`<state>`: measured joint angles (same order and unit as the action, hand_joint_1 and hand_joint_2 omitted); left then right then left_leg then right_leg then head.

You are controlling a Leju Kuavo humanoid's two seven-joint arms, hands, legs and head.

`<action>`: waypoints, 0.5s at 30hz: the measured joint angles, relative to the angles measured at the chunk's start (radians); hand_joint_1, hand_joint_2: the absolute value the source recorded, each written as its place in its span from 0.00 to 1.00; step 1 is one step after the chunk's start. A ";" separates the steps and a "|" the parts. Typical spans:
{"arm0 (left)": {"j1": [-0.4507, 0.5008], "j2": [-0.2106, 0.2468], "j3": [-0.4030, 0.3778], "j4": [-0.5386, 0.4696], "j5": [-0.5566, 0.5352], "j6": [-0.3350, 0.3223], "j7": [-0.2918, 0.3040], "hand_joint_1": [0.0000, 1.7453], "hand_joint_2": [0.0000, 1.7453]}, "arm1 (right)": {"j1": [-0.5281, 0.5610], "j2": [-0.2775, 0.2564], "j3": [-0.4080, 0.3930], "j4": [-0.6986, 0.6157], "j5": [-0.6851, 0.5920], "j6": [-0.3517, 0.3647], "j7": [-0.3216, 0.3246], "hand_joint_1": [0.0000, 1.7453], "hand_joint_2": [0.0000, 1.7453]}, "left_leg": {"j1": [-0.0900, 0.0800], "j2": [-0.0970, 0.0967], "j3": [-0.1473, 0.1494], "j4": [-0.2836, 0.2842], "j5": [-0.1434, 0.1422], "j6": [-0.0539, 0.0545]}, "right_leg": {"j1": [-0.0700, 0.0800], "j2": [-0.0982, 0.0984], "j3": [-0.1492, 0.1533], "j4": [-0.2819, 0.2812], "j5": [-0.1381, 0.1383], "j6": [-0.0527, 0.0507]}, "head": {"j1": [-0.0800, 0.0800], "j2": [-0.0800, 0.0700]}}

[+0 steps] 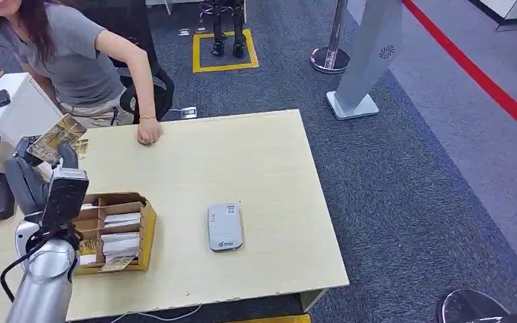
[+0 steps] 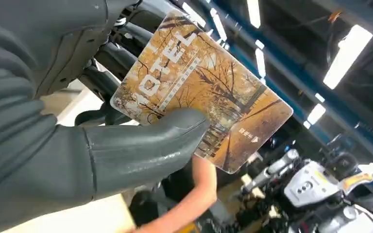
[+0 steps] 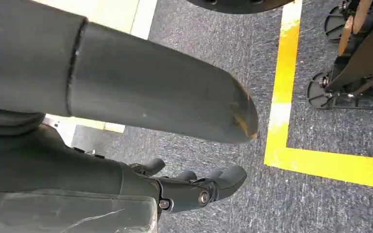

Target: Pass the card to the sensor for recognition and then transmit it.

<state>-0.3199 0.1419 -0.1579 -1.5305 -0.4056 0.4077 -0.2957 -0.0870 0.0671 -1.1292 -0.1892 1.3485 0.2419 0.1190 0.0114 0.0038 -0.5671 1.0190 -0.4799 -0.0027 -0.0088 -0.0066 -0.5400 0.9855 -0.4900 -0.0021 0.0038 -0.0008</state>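
Wooden table (image 1: 256, 168), left hand (image 1: 40, 176) pinching card (image 1: 57, 138)

- Head view: bright, even indoor light; the pale table (image 1: 256, 168) shows only faint, soft shadows and no harsh glare.
- Left wrist view: long ceiling lights (image 2: 342, 56) beyond the card (image 2: 209, 82) burn out white; the card's print is sharp, the background behind it soft.
- Right wrist view: the robot hand (image 3: 141, 97) is dark and slightly blurred; the carpet (image 3: 213, 39) is evenly lit.
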 joint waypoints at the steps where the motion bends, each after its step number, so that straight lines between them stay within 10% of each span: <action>1: -0.009 -0.001 -0.009 0.005 -0.033 0.014 0.002 1.00 1.00 | -0.001 0.000 0.002 0.000 0.003 0.000 0.000 0.00 0.00 | 0.000 0.000 0.000 0.000 0.000 0.000 | 0.000 0.000 0.000 0.000 0.000 0.000 | 0.000 0.000; 15: -0.039 -0.041 -0.196 0.140 -0.602 0.211 0.128 1.00 1.00 | -0.008 0.000 0.041 0.000 0.024 0.002 0.008 0.00 0.00 | 0.000 0.000 0.000 0.000 0.000 0.000 | 0.000 0.000 0.000 0.000 0.000 0.000 | 0.000 0.000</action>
<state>-0.3585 0.1011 -0.3543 -1.3909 -1.0076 0.6187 -0.1679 -0.0948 0.0675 -1.0880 -0.1892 1.3722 0.2438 0.1270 0.0112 0.0039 -0.5673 1.0193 -0.4801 -0.0025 -0.0089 -0.0064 -0.5402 0.9854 -0.4900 -0.0020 0.0038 -0.0008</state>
